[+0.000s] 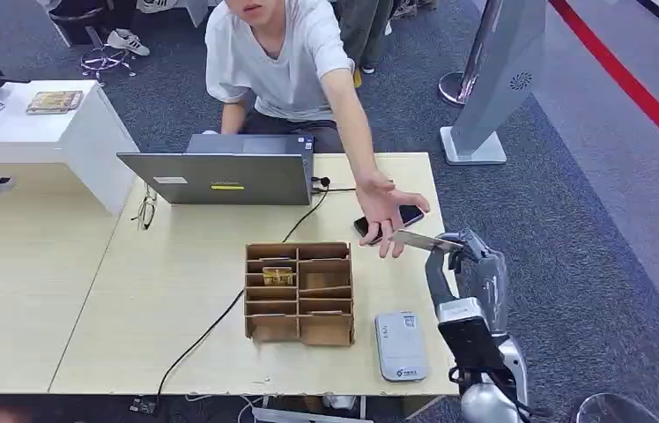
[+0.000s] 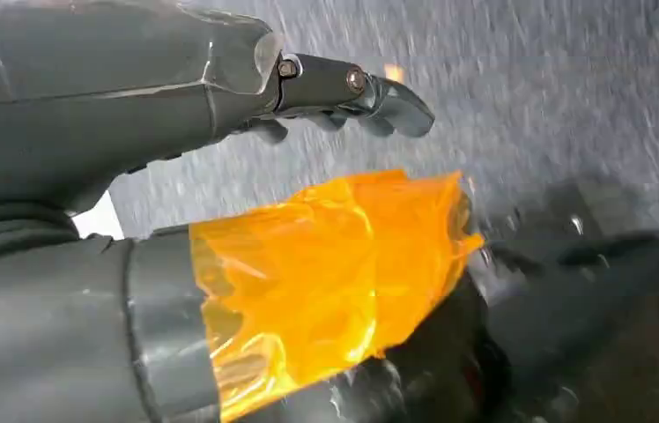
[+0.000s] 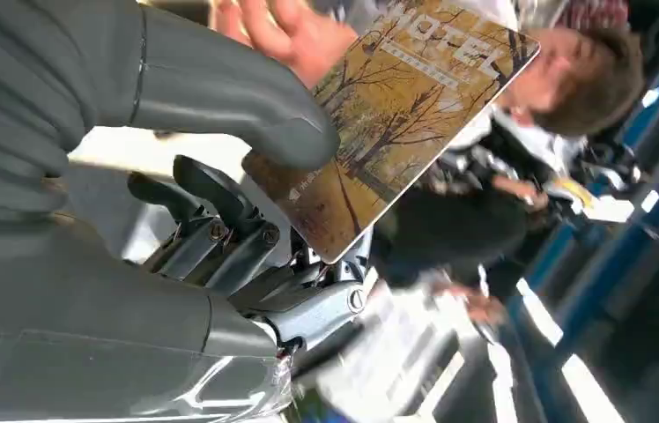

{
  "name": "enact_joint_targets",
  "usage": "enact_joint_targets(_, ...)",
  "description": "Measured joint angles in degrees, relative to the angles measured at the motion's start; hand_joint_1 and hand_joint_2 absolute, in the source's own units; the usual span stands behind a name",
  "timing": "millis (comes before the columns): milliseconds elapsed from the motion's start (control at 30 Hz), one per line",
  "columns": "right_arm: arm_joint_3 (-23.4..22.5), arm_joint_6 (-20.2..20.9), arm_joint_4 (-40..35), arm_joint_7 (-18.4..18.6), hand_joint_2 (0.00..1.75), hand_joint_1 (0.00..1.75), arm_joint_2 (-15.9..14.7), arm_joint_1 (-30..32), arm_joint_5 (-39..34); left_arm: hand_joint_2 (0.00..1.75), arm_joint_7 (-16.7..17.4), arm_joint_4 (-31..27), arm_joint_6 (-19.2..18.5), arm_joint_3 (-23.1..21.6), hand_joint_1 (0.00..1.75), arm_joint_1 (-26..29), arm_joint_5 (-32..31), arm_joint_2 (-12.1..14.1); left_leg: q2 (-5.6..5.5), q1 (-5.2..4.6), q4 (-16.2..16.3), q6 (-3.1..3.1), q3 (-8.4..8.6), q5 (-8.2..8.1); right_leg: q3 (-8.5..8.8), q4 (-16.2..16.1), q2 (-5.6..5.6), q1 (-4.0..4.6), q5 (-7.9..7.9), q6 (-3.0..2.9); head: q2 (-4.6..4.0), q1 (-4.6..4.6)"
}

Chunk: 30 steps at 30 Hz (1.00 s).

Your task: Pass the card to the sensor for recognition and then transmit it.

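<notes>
Left hand (image 2: 344, 92): over blurred dark floor, fingers extended, nothing in them. Cardboard organiser (image 1: 299, 292) mid-tabletop; grey card reader (image 1: 401, 345) near front edge by right corner. Right hand (image 1: 467, 256) beyond right edge pinches card (image 1: 425, 240) between thumb and fingers; person's hand (image 1: 385, 208) just above card.

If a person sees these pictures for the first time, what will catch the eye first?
The right hand holds a card with autumn trees up toward a person's open hand, above the table's right end. Next comes the cardboard organizer mid-table, with the grey sensor beside it.
</notes>
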Motion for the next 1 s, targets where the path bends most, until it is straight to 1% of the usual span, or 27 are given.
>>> enact_joint_targets(33,0.0,-0.8,0.6,-0.4,1.75,1.75,0.5,-0.3,1.6,0.0,0.3,0.0,3.0,0.0,0.0,0.0,-0.6,-0.2,-0.02,0.0,0.0,0.0,-0.01,0.0,0.0,0.0,-0.02,0.0,0.0,0.0,0.0,0.02)
enact_joint_targets(67,0.0,-1.4,1.1,-0.6,1.75,1.75,0.9,-0.5,2.6,0.0,0.6,-0.1,4.4,0.0,0.0,-0.2,-1.0,-0.4,-0.04,0.0,0.0,0.0,-0.01,0.0,0.01,0.0,-0.03,0.0,0.0,0.0,0.0,0.0)
enact_joint_targets(100,0.0,-1.9,1.6,-0.6,1.75,1.75,1.2,-0.7,3.3,0.0,0.7,-0.1,4.9,0.0,0.0,-0.4,-1.2,-0.3,-0.04,0.0,0.0,0.0,-0.02,0.0,0.01,0.0,-0.03,0.0,0.0,0.0,0.0,0.0)
enact_joint_targets(200,-0.1,-3.7,2.9,0.4,1.75,1.75,2.0,-1.6,7.2,0.0,1.0,-0.1,5.2,-0.1,0.0,-0.8,-1.8,-0.4,-0.02,0.0,0.0,0.0,-0.03,0.0,0.01,0.0,-0.02,0.0,0.0,0.0,0.0,0.0)
enact_joint_targets(267,-0.1,-4.7,3.7,1.4,1.75,1.75,2.5,-2.2,11.7,0.0,1.1,-0.1,5.2,-0.1,0.0,-0.9,-2.1,-0.6,-0.01,0.0,0.0,0.0,-0.03,0.0,0.0,0.0,-0.01,0.0,0.0,0.0,0.0,0.0)
enact_joint_targets(500,-1.4,-4.9,5.6,3.5,1.75,1.75,5.0,-4.0,26.7,0.0,1.7,-0.1,4.5,-0.6,0.0,-1.0,-3.3,-0.7,-0.01,-0.01,0.0,0.0,-0.02,0.0,0.0,0.0,-0.01,-0.01,0.0,0.0,0.0,0.0)
enact_joint_targets(600,-1.6,-4.9,6.8,5.8,1.75,1.75,5.5,-4.8,36.0,0.0,2.1,-0.1,3.9,-1.0,0.0,-1.3,-3.9,-0.7,-0.01,-0.01,0.0,0.0,-0.02,0.0,0.0,0.0,-0.01,0.0,0.0,0.0,0.0,0.0)
enact_joint_targets(667,-1.4,-4.8,8.3,8.6,1.75,1.75,5.4,-5.8,41.7,0.0,2.4,-0.1,3.6,-1.2,0.0,-1.5,-4.2,-0.8,-0.02,0.0,0.0,0.0,-0.03,0.0,0.0,0.0,-0.02,0.0,0.0,0.0,0.0,0.0)
enact_joint_targets(767,-0.3,-3.9,11.0,12.6,1.75,1.75,4.6,-7.4,46.5,0.0,2.8,-0.1,3.2,-1.5,0.0,-1.9,-4.7,-0.8,-0.01,-0.01,0.0,0.0,-0.02,0.0,0.01,0.0,-0.01,0.0,0.0,0.0,0.0,0.0)
enact_joint_targets(933,2.2,-1.9,14.0,16.1,1.75,1.75,2.4,-9.2,49.3,0.0,2.9,-0.2,2.8,-1.8,0.0,-2.1,-5.2,-0.8,-0.02,-0.01,0.0,0.0,-0.03,0.0,0.01,0.0,-0.02,-0.01,0.01,0.0,0.0,0.0)
enact_joint_targets(967,2.9,-1.0,14.6,16.2,1.75,1.13,1.8,-9.6,49.2,0.0,3.0,-0.2,2.8,-1.8,0.0,-2.1,-5.2,-0.8,-0.01,-0.01,0.0,0.0,-0.02,0.0,0.01,0.0,-0.01,-0.01,0.01,0.0,0.0,0.0)
enact_joint_targets(1000,3.5,-0.2,14.9,16.2,1.75,0.14,1.2,-10.1,48.8,0.0,3.0,-0.2,2.8,-1.8,0.0,-2.1,-5.3,-0.8,-0.01,-0.01,0.0,0.0,-0.03,0.0,0.01,0.0,-0.01,-0.01,0.01,0.0,0.0,0.0)
